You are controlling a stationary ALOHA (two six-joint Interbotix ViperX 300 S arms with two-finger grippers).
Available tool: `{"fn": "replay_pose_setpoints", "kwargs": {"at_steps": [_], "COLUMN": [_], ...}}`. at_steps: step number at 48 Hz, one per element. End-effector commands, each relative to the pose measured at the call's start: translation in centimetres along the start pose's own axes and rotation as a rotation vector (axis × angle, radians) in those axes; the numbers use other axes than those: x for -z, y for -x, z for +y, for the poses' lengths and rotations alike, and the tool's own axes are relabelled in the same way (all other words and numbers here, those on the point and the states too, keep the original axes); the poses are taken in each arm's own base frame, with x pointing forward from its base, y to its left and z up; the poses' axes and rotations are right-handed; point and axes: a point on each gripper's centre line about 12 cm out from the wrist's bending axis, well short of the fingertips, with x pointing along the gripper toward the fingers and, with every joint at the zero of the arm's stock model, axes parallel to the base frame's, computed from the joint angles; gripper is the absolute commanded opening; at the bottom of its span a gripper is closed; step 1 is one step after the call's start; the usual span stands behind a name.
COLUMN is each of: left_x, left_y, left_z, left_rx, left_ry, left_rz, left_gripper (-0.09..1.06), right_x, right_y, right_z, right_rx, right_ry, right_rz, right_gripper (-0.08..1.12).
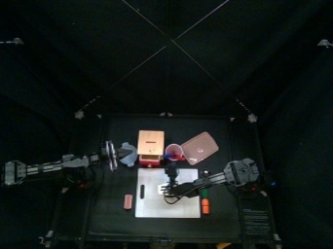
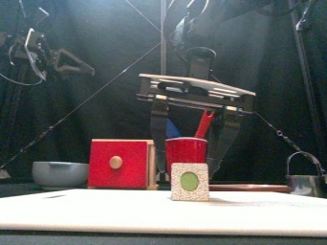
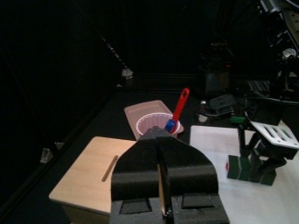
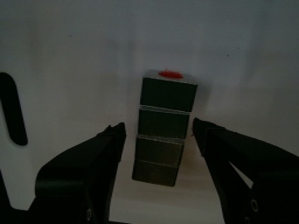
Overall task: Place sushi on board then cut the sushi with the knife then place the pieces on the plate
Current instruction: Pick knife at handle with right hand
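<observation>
The sushi roll point(image 4: 163, 131), a row of dark green blocks with a white, green-centred end point(image 2: 189, 181), lies on the white cutting board point(image 1: 189, 206). My right gripper point(image 4: 162, 131) is open and straddles the roll, one jaw on each side with small gaps. In the front view its jaws hang down on either side above the roll's end. The red cup point(image 2: 186, 153) holds a red knife point(image 2: 204, 124) and stands behind the board. The pink tray point(image 1: 202, 148) lies at the back right. My left gripper point(image 3: 163, 150) is shut and empty, to the left of the wooden box point(image 3: 93, 171).
The wooden box with its red drawer front point(image 2: 121, 163) stands left of the cup. A blue-grey bowl point(image 2: 57, 173) sits at the far left and a metal cutter point(image 2: 303, 175) at the far right. Two small reddish toys point(image 1: 128, 201) point(image 1: 205, 205) lie near the board's front corners.
</observation>
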Motion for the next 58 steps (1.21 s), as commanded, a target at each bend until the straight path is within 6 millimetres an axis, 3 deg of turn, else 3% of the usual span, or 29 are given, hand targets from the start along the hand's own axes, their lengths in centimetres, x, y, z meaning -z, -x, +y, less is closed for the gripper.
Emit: {"fn": "replay_pose_setpoints", "kwargs": {"at_steps": [1,8,16,33,44,52,58], "left_x": [-0.9,-1.5,-2.1,-3.1,-4.0,-4.8,-4.7], "left_y": [-0.2,-0.4,-0.5,-0.7,-0.8,-1.1,-1.4], "left_z": [0.1,0.3,0.9,2.2,2.8,3.0,3.3], "left_rx": [-0.005,-0.010,-0.036,-0.094,-0.115,-0.122,-0.131], "left_ry": [-0.001,-0.001,-0.003,-0.009,-0.016,-0.019,-0.015], "left_rz": [-0.027,-0.042,-0.058,-0.080,-0.100,-0.113,-0.105], "left_gripper": [0.09,0.09,0.08,0.08,0.08,0.08,0.08], "right_x": [-0.9,-2.0,-1.8,-1.7,-4.4,-6.5,-8.9], "right_y": [4.0,7.3,10.5,10.7,12.3,13.4,14.5], "right_z": [1.4,1.0,-1.4,-6.9,-9.1,-12.0,-14.0], "right_rx": [-0.100,-0.123,-0.059,0.039,-0.054,-0.126,-0.235], "right_ry": [0.005,0.075,0.205,0.545,0.710,0.783,0.836], "right_rz": [-0.004,-0.044,-0.021,0.083,0.001,-0.044,-0.178], "right_gripper": [0.94,0.94,0.94,0.93,0.93,0.93,0.93]}}
